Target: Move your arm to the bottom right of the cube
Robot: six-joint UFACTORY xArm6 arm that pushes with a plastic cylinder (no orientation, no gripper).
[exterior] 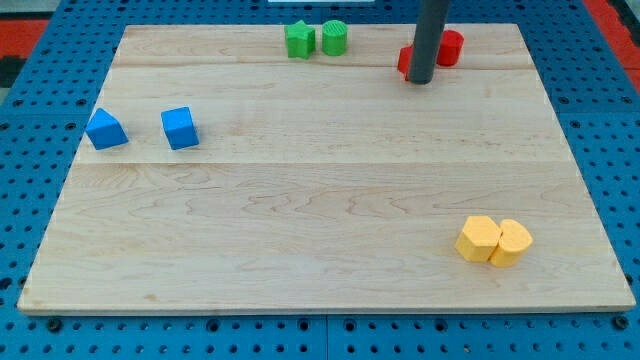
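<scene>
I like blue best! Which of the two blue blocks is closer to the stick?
The blue cube, the right one of the pair. The other blue block lies nearer the board's left edge, farther from my tip.

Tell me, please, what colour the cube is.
Blue; the cube shows clearly in the camera view.

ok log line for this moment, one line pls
my tip: view's top right, against red blocks | blue cube: far left, beside blue block | tip not at cube's bottom right yet

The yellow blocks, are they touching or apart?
Touching. The two yellow blocks sit side by side with no gap, near the board's bottom right.
</scene>
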